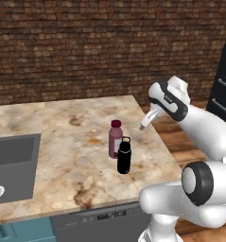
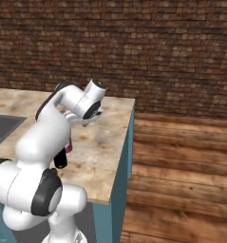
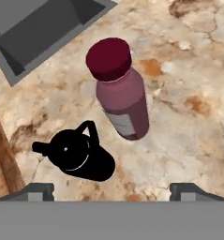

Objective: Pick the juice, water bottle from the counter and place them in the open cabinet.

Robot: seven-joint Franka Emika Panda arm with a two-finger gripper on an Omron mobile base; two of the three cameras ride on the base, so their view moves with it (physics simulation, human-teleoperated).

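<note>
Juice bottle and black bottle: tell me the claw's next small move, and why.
Probably lower the open claw toward the juice. Both it and the water bottle stand upright, close together on the counter; the claw hangs above them, holding nothing.

Juice (image 1: 115,138) and water bottle (image 1: 124,155) upright on surface (image 1: 72,156), touching or nearly so, near right edge. Pincer (image 1: 143,125) above surface, right of juice, apart from both. Sink (image 1: 13,165) at left.
</note>
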